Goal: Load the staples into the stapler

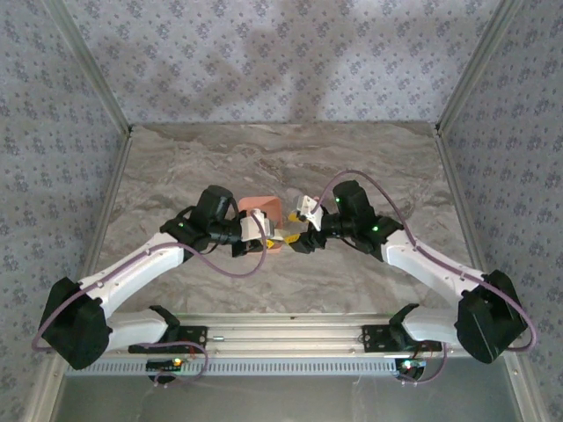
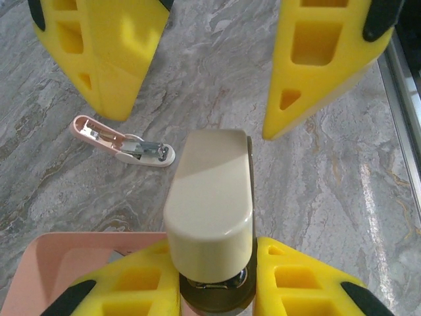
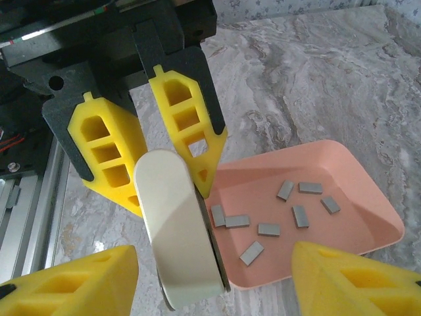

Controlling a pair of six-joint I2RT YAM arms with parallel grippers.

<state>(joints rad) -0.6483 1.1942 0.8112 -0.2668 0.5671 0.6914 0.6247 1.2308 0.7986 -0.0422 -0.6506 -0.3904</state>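
Left wrist: left tool clamps cream piece; right tool open; stapler on table.

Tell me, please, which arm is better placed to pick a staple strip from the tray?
Probably right: the right gripper is open, facing the tray of staples; the left gripper is shut on a cream piece.

- The top external camera sat high above the near edge of the table, looking down and forward over all of it from far off.
- The left wrist camera looked out from just behind the left gripper, close to the tabletop, facing the right gripper.
- The right wrist camera faced back towards the left gripper and the near rail, equally close.
- Both wrist views shared the cream object and the salmon tray.
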